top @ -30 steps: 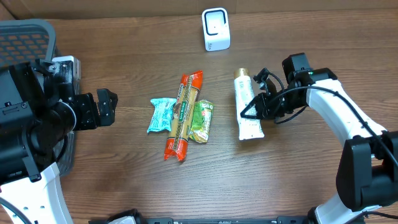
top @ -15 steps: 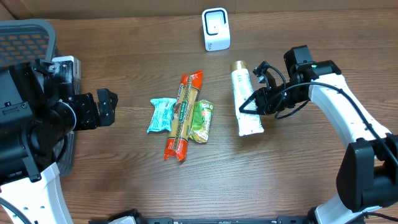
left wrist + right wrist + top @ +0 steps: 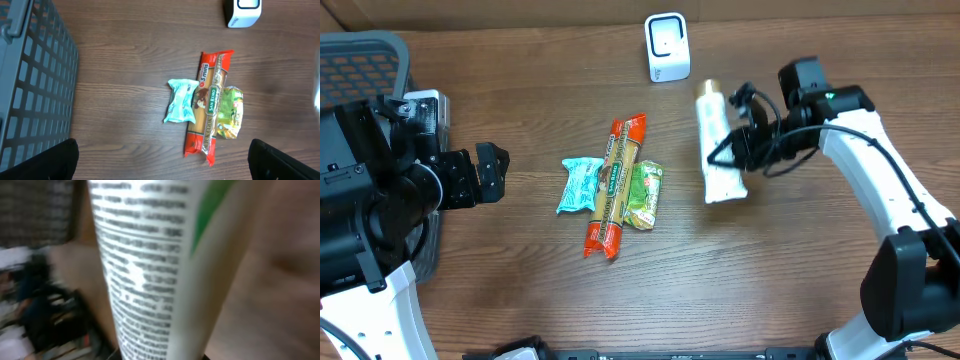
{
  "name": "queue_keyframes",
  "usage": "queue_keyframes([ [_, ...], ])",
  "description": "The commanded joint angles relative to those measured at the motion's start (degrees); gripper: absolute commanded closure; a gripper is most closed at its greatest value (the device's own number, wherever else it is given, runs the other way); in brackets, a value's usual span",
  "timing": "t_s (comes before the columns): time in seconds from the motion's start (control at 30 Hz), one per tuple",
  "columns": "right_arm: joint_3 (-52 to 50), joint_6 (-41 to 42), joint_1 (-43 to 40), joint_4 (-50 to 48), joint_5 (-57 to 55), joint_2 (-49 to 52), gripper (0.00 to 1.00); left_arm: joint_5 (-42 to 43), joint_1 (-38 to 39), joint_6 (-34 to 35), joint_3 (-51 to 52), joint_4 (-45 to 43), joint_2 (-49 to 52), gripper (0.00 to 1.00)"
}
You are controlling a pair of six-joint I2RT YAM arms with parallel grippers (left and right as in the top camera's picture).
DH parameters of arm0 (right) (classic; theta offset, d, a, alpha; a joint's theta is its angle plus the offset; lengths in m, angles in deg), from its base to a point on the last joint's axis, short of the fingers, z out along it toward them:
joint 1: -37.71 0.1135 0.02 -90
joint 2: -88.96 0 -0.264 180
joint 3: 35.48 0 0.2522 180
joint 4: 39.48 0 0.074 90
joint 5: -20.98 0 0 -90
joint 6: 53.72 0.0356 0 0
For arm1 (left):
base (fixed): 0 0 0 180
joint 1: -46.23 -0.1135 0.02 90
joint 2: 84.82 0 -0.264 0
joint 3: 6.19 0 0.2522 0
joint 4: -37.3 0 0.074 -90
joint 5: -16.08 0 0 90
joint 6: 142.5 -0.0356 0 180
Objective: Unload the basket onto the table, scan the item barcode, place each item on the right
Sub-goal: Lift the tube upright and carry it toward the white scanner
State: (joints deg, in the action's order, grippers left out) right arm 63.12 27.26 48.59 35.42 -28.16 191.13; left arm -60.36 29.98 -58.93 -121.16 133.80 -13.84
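The right tool (image 3: 728, 158) is clamped on the white plastic tube with a gold cap (image 3: 716, 135), whose long axis points cap-first roughly toward the small white box scanner (image 3: 667, 47) near, ahead and leftward, while the left tool (image 3: 490, 172) gapes, well apart.

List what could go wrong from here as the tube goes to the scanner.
1. The right gripper pinches the white tube at one spot on its side; the long tube might pivot or slip.
2. The right wrist view shows only blurred fine print, no barcode, so the code may face away from the scanner.
3. The tube's cap end points toward the scanner and might knock it.
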Motion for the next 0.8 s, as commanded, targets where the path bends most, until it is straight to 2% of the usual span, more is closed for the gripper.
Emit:
queue_keyframes([
  [0.0, 8.2, 7.7, 3.6, -2.8, -20.8, -2.8, 0.97, 0.9, -0.3, -1.1, 0.7, -0.1, -0.5, 0.0],
  [0.1, 11.1, 7.4, 7.7, -8.3, -36.8, -2.8, 0.97, 0.9, -0.3, -1.1, 0.7, -0.1, -0.5, 0.0],
  [0.2, 11.1, 3.4, 11.4, -16.1, -51.9, -1.9, 0.97, 0.9, -0.3, -1.1, 0.7, -0.1, -0.5, 0.0],
  [0.33, 11.1, -3.7, 14.8, -27.8, -67.8, 2.6, 0.96, 0.9, -0.3, -1.1, 0.7, -0.1, -0.5, 0.0],
  [0.43, 11.1, -12.4, 15.6, -39.5, -77.0, 7.1, 0.96, 0.9, -0.3, -1.1, 0.7, -0.1, -0.5, 0.0],
  [0.5, 11.1, -19.0, 15.6, -46.9, -80.3, 9.9, 0.96, 0.9, -0.3, -1.1, 0.7, -0.1, -0.5, 0.01],
  [0.57, 11.1, -29.7, 15.4, -53.3, -81.0, 13.0, 0.96, 0.9, -0.3, -1.1, 0.7, -0.1, -0.5, 0.0],
  [0.77, 11.1, -49.9, 14.1, -77.6, -82.8, 23.0, 0.96, 0.9, -0.2, -1.1, 0.7, -0.1, -0.4, 0.01],
])
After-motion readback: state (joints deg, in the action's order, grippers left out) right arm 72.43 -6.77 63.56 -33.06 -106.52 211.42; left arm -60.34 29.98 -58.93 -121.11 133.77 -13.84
